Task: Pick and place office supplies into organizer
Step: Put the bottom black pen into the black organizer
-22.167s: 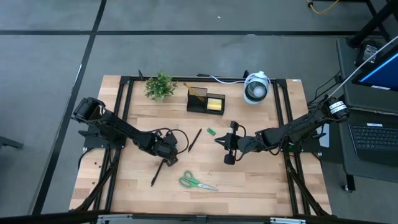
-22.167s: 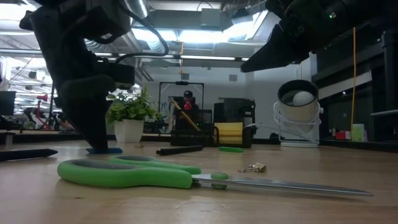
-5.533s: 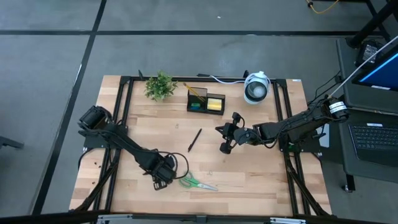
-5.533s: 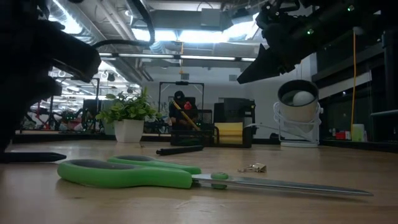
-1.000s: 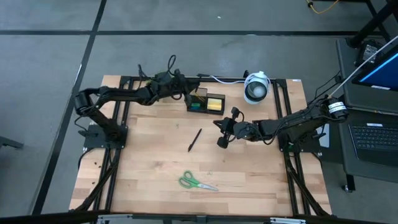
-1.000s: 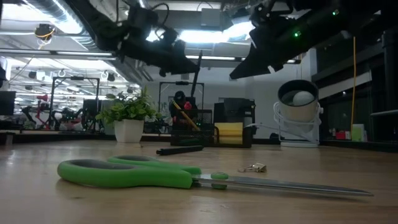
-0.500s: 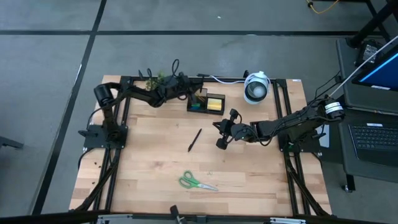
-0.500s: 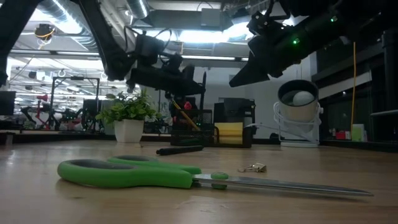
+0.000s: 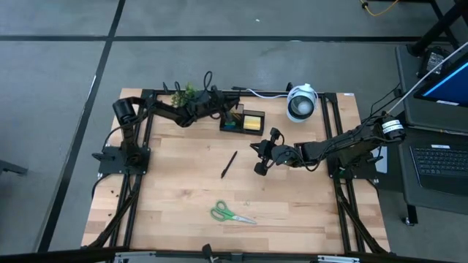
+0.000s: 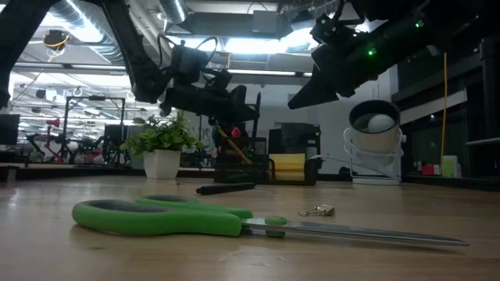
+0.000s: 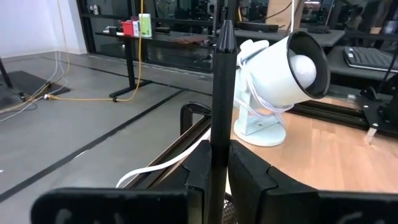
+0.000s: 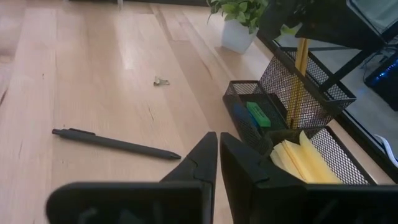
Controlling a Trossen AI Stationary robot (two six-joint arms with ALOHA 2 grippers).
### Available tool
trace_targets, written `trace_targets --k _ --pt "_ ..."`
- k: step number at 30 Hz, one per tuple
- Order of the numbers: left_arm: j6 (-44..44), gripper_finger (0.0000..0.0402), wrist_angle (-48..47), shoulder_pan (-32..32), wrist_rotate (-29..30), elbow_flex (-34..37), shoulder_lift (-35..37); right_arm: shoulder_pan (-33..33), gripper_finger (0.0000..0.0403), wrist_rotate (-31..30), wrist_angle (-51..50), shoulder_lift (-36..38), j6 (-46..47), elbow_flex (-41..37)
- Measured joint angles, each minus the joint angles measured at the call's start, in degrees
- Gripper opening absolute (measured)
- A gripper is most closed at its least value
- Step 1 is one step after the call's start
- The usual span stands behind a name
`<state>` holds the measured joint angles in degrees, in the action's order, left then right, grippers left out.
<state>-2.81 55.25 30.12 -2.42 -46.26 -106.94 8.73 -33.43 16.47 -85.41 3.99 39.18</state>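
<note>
The black mesh organizer (image 9: 243,119) stands at the table's far edge. It holds a yellow pencil (image 12: 300,68), a yellow sticky-note pad (image 12: 305,158) and small blue and green pieces (image 12: 255,114). My left gripper (image 11: 217,163) hovers level just above its taller section, shut on a black pen (image 11: 221,93). A second black pen (image 9: 229,164) and the green-handled scissors (image 9: 232,214) lie flat on the table. My right gripper (image 9: 259,164) hangs shut over mid-table, right of the loose pen, touching nothing. My left gripper pinches the black pen's shaft (image 11: 217,140) between its two fingers (image 11: 250,174). The fingers come level from the table's left side and lie across the pen. The pen stands upright with one end (image 11: 225,28) pointing up. Its lower end is hidden below the fingers.
A small potted plant (image 10: 160,148) stands left of the organizer, partly under my left arm. A round white device (image 9: 300,102) with a cord stands to its right. A small metal clip (image 10: 316,210) lies near the scissors. Bare wood spreads across the middle and near side.
My left gripper has risen over the organizer and drifted slightly toward the table's right edge. It has carried the pen up with it, now upright. My right gripper has shifted a little.
</note>
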Motion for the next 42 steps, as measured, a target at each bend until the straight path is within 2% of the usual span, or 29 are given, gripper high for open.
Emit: trace_targets --k 26,34,42 --pt "9.21 0.0037 0.16 -5.69 2.70 0.17 -0.01 0.00 0.0026 0.00 -0.03 0.00 0.15 0.00" --pt "10.04 0.0038 -4.60 -5.69 4.42 0.13 0.17 0.00 0.0026 0.00 -0.03 0.00 0.17 0.00" --pt "9.90 0.0039 -4.84 -5.76 4.55 0.11 0.20 0.00 0.0026 0.00 -0.03 0.00 0.20 0.00"
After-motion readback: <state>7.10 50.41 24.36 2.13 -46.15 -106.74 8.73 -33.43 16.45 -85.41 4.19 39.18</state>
